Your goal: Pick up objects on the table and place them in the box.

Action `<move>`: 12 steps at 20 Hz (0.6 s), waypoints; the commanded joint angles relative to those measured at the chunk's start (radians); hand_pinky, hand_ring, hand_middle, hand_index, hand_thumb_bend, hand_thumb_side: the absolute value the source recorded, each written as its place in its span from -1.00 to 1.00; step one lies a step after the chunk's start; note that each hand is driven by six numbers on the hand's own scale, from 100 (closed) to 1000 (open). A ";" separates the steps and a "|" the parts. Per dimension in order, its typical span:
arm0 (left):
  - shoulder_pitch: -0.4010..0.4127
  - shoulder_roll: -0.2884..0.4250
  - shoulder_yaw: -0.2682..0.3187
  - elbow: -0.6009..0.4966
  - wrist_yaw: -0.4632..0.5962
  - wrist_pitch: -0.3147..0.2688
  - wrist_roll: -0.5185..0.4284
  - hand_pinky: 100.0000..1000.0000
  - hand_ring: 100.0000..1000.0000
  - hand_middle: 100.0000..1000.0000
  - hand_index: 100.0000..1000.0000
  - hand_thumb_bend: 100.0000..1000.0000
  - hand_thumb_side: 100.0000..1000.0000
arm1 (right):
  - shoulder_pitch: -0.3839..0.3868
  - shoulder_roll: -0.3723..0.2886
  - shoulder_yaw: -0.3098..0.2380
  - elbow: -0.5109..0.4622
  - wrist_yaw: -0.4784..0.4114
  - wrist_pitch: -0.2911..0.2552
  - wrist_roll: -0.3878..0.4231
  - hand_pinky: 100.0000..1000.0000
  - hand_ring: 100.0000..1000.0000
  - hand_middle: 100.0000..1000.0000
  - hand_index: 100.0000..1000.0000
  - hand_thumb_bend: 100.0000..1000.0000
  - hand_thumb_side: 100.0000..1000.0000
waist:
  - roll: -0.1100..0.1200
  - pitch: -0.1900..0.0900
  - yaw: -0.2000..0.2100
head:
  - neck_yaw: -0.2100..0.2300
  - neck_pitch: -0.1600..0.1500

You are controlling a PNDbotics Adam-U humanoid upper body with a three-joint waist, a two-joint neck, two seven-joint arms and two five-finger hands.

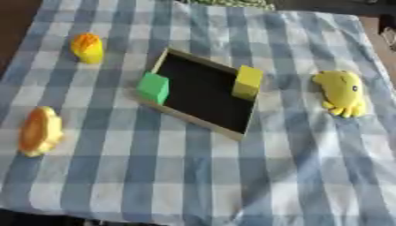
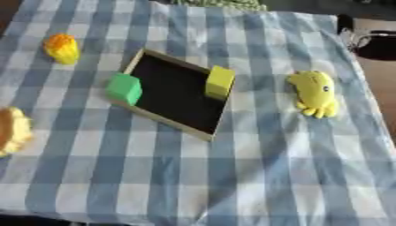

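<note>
Blue-and-white checked cloth [image 1: 201, 176] covers the whole worktop, lying slightly askew and wrinkled toward the near edge. Neither robot hand shows in either view, so whether each is spread, pressed together or pinching anything cannot be told, and places cannot be given from a robot hand; they are given from the box and the views' sides. Near the middle of the cloth lies the box [image 1: 203, 90], a shallow tray with a black floor and a pale wooden rim, turned at an angle to the checks. Out to the right of the box, apart from it, lies a yellow soft toy [image 1: 342, 92] with a rounded body, a dark eye spot and short legs pointing toward the near side. At the left edge, nearer than the box and well apart from it, sits an orange-and-yellow rounded toy [image 1: 39, 131]; in the right eye view it is cut by the frame's edge. At the far left, beyond the box's far corner, stands a smaller yellow toy with an orange top [image 1: 87, 47]. A yellow block [image 1: 248, 81] stands at the box's right rim, seemingly just inside it. A green block [image 1: 153, 87] sits on the box's left rim, partly over the cloth.
</note>
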 commanded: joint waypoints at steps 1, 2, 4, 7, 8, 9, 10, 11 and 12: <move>-0.007 0.031 0.005 -0.015 -0.002 -0.001 0.004 0.85 0.54 0.42 0.53 -1.00 -0.12 | 0.000 -0.086 0.004 0.008 -0.006 -0.008 0.043 0.67 0.52 0.52 0.68 -1.00 -0.66 | 0.013 -0.005 0.001 | -0.013 -0.010; -0.006 0.031 0.005 -0.015 -0.002 0.000 0.003 0.85 0.54 0.42 0.53 -1.00 -0.12 | 0.001 -0.096 0.008 0.011 -0.006 -0.012 0.056 0.67 0.53 0.53 0.68 -1.00 -0.64 | 0.012 -0.006 0.002 | -0.016 -0.009; -0.005 0.031 0.005 -0.015 -0.002 0.000 0.003 0.85 0.54 0.42 0.53 -1.00 -0.12 | 0.006 -0.115 0.017 0.016 -0.011 -0.020 0.080 0.67 0.54 0.53 0.69 -1.00 -0.66 | 0.011 -0.005 0.003 | -0.019 -0.007; -0.005 0.031 0.004 -0.015 -0.002 0.001 0.003 0.85 0.54 0.42 0.53 -1.00 -0.12 | 0.009 -0.137 0.033 0.022 -0.016 -0.029 0.112 0.67 0.55 0.54 0.68 -1.00 -0.77 | 0.009 -0.005 0.005 | -0.023 -0.005; -0.006 0.031 0.004 -0.015 -0.002 0.001 0.002 0.85 0.54 0.42 0.53 -1.00 -0.12 | 0.009 -0.141 0.038 0.024 -0.016 -0.032 0.122 0.68 0.56 0.55 0.68 -1.00 -0.86 | 0.009 -0.005 0.006 | -0.027 -0.005; -0.006 0.031 0.003 -0.015 -0.001 0.001 0.001 0.85 0.54 0.42 0.53 -1.00 -0.12 | 0.007 -0.146 0.045 0.026 -0.016 -0.035 0.135 0.68 0.57 0.55 0.68 -1.00 -0.94 | 0.009 -0.005 0.006 | -0.033 -0.004; -0.007 0.031 0.002 -0.015 -0.001 0.002 0.001 0.85 0.54 0.42 0.53 -1.00 -0.12 | 0.005 -0.150 0.053 0.028 -0.015 -0.038 0.150 0.69 0.57 0.55 0.68 -1.00 -0.96 | 0.008 -0.005 0.007 | -0.037 -0.003; -0.007 0.031 0.002 -0.015 -0.001 0.002 0.000 0.85 0.54 0.42 0.53 -1.00 -0.12 | 0.003 -0.155 0.061 0.031 -0.014 -0.040 0.164 0.69 0.58 0.56 0.67 -0.99 -0.91 | 0.008 -0.006 0.008 | -0.041 -0.003; -0.008 0.030 0.001 -0.015 0.000 0.002 -0.001 0.85 0.54 0.42 0.53 -1.00 -0.11 | 0.001 -0.158 0.067 0.036 -0.012 -0.042 0.176 0.69 0.58 0.56 0.67 -0.91 -0.86 | 0.008 -0.006 0.008 | -0.043 -0.002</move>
